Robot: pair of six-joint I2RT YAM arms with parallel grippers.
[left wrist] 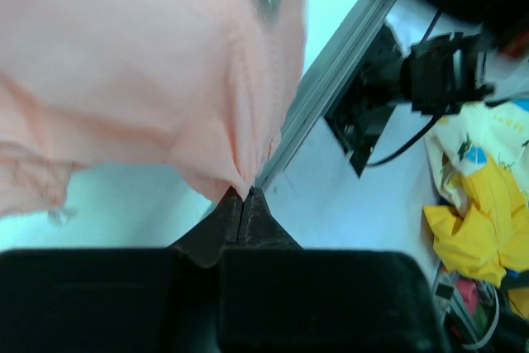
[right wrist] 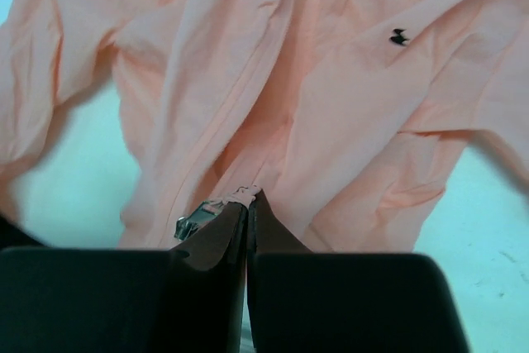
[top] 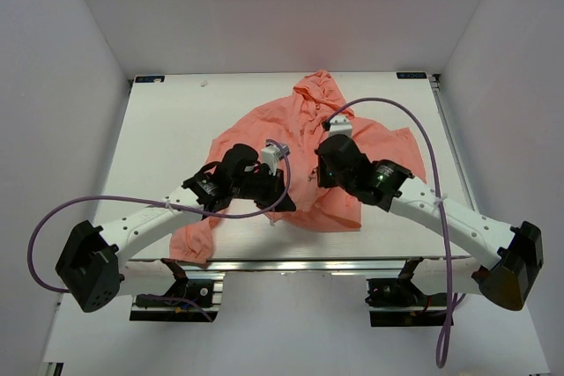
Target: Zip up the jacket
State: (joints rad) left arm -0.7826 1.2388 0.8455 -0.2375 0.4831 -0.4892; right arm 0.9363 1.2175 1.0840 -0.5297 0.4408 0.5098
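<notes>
The salmon-pink hooded jacket [top: 352, 165] lies spread on the table, hood at the far side. My left gripper [left wrist: 244, 194] is shut on the jacket's bottom hem [left wrist: 231, 173] near the front edge, and the cloth hangs from it. My right gripper [right wrist: 249, 197] is shut on the pink zipper pull tab [right wrist: 245, 194] at mid-front, with the metal zipper slider [right wrist: 188, 222] just left of its fingers. A tiny dark chest mark [right wrist: 399, 36] shows above. In the top view the left gripper [top: 280, 202] and right gripper [top: 319, 175] sit close together over the jacket's front.
The table's metal front rail [left wrist: 331, 80] runs just past the hem. Below it hang a black bracket and cables [left wrist: 388, 97], and yellow cloth [left wrist: 475, 212] lies on the floor. White walls enclose the table [top: 176, 121] on three sides.
</notes>
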